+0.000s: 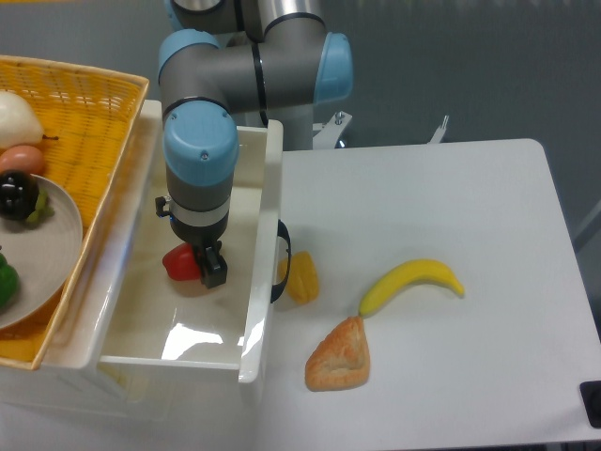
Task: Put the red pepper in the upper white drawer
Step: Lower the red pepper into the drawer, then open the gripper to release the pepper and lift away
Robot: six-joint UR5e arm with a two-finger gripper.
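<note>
Red pepper [180,262] is seen, in the single fixed camera view, being released inside the upper white drawer [261,310], low between its tall walls and apparently just above or at the glossy floor; whether it touches the floor cannot be told. The gripper [200,266] is pointed straight down into the drawer, with the jaws opening around the pepper, one dark finger showing at the pepper's right side. The main risk is judged to be the release: if the jaws are parted while the pepper hangs clear of the floor, it may drop and roll on the slick plastic, though the walls would probably contain it. A second risk lies in the withdrawal, since the arm's wrist is close to the drawer's right wall, and a sideways lift could knock that wall and shift the drawer. The yellow wicker basket [89,141] overlaps the drawer's left edge and could be nudged likewise. On the worktop [451,188] a banana [411,283] lies well apart.
</note>
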